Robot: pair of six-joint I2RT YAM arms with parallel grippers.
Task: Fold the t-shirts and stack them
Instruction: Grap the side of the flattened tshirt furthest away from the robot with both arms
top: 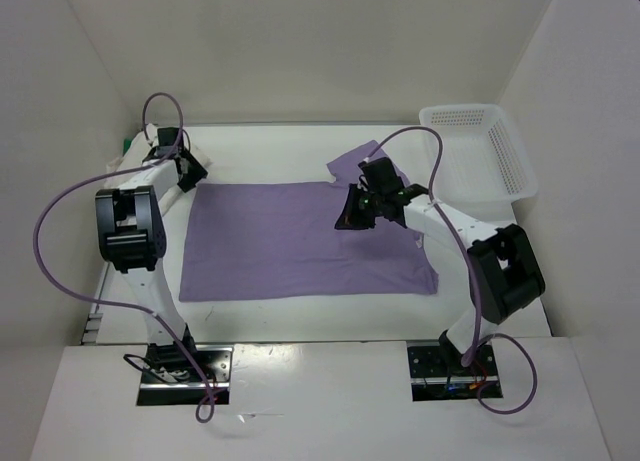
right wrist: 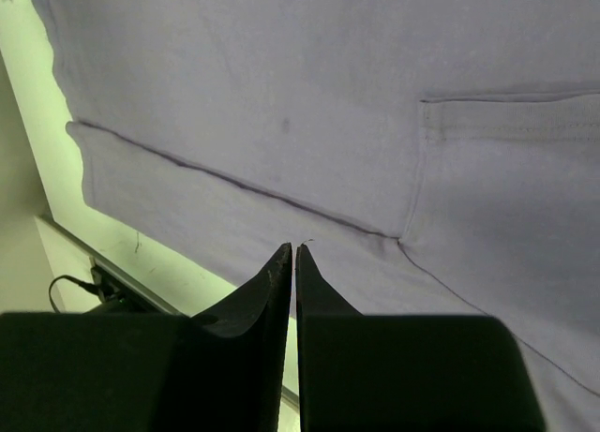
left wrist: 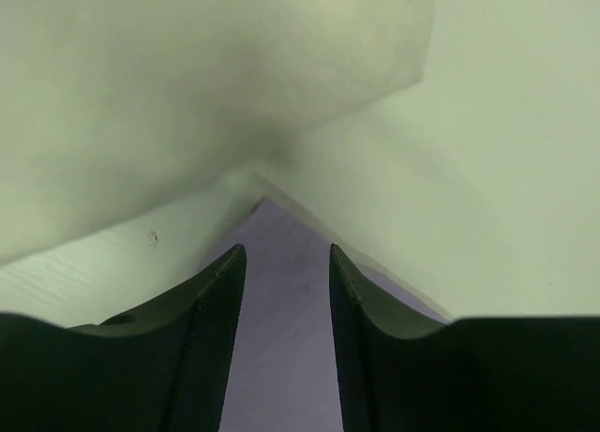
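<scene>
- My left hand [left wrist: 286, 254] stands partly open with nothing between its fingers. The lavender t-shirt [top: 300, 246] lies flat on the desk [top: 260, 141], just below and ahead of it.
- My right hand [right wrist: 292, 249] is pinched closed, seemingly on nothing, over the shirt's sleeve seam.
- Risk: if my left hand closes too high it could miss the edge, and a one-sided pull could drag the shirt askew.
</scene>
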